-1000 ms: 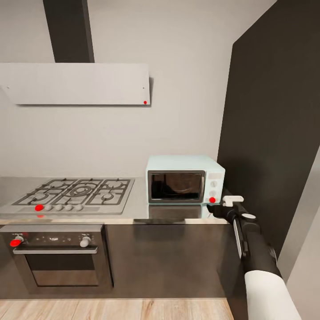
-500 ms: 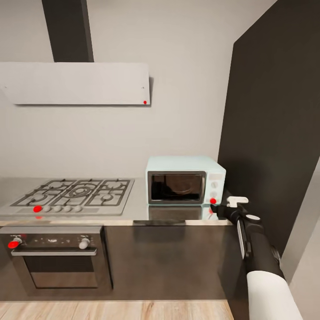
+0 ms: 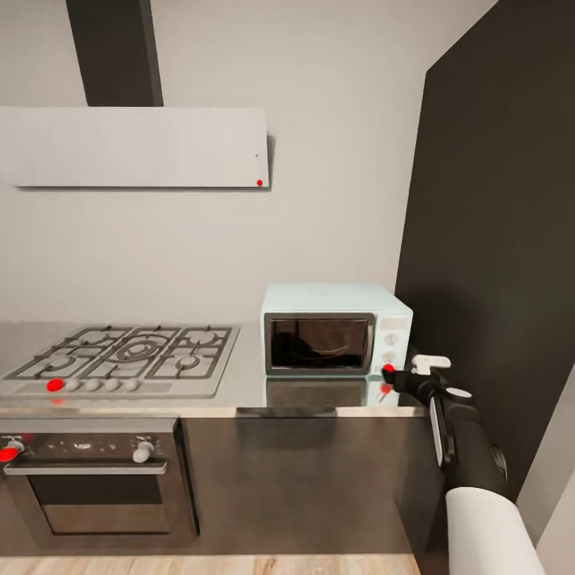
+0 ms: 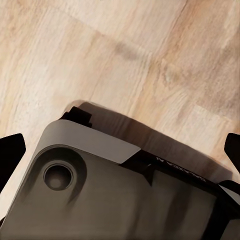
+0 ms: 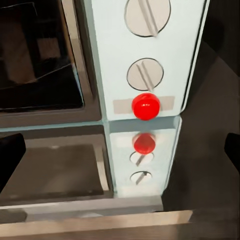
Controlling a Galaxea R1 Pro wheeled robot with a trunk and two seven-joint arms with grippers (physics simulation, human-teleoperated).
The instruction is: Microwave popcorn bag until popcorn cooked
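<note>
Microwave [image 3: 335,331] door shut, right gripper [image 3: 397,375] at its red light w/ fingers wide, holding nothing; heating prob. left.

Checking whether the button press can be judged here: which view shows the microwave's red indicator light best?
The right wrist view: the red indicator light sits large and sharp below the knobs. In the head view it is a small dot beside the right hand. The left wrist view looks at wooden floor.
</note>
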